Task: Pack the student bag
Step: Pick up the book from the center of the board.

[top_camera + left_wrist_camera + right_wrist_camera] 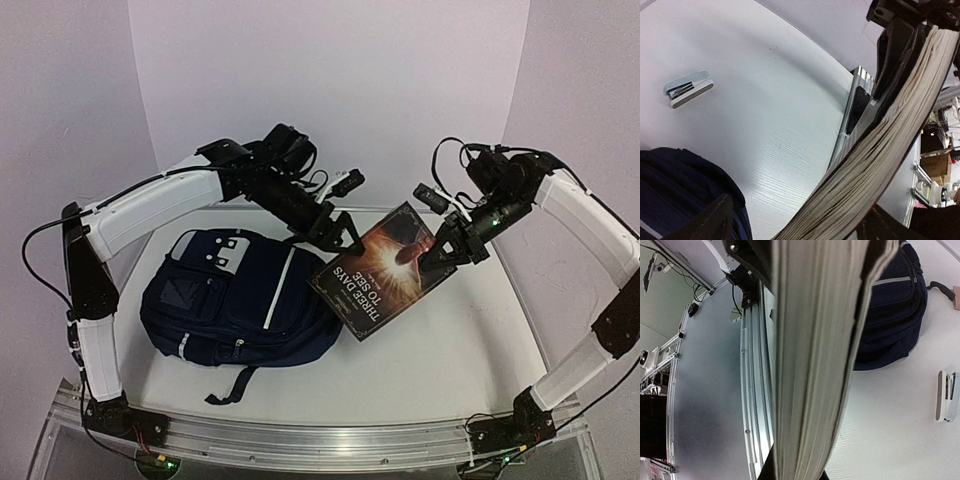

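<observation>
Paper edges sit pinched in the right hand, which holds the book aloft. The left hand straddles its upper-left edge, jaws wide. Just below and beyond the left hand, nearer that arm, the student bag lies flat on the counter.

White shells on left arm, right arm; black joints, cables, fingers.
</observation>
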`<state>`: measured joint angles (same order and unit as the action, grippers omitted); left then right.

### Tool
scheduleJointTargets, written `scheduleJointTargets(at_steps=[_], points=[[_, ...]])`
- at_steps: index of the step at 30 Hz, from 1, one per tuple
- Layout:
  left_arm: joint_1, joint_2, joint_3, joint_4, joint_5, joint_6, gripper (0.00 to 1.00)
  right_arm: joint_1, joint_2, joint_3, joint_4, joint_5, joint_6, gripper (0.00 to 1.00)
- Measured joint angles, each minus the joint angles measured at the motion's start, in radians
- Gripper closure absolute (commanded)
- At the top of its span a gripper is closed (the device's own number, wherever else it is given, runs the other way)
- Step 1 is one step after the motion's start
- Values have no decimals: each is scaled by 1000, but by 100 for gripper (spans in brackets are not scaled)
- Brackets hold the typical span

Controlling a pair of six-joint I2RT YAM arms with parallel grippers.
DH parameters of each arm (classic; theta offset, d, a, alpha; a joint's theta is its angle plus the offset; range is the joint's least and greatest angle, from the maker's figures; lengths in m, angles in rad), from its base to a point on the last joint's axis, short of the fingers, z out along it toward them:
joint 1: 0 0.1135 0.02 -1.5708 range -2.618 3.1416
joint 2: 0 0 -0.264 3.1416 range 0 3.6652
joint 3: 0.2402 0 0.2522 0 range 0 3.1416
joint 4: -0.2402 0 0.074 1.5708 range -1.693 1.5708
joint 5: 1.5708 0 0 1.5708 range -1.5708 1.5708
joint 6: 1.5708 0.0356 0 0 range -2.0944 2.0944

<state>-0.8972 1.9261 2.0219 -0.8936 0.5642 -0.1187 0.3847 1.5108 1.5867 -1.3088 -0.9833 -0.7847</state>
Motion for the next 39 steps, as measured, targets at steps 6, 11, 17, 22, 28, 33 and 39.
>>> scheduleJointTargets(at_steps=[6, 11, 17, 22, 28, 33, 39], points=[[-6, 57, 45, 16, 115, 9, 92, 3, 23, 59, -35, 45, -50, 69], [-4, 43, -35, 121, 155, -58, 100, -6, 80, 157, -22, 54, 11, 9], [52, -43, -275, 380, 134, -254, 100, -124, 158, 310, 47, -54, 201, 2], [149, -145, -441, 635, 73, -432, 100, -233, 167, 285, 116, -151, 378, 2], [173, -189, -462, 846, 41, -558, 100, -231, 144, 57, 305, -194, 618, 6], [156, -188, -479, 978, 67, -647, 100, -215, 136, -31, 477, -204, 800, 15], [149, -150, -478, 1058, 116, -718, 100, -160, 117, -32, 599, -248, 880, 33]])
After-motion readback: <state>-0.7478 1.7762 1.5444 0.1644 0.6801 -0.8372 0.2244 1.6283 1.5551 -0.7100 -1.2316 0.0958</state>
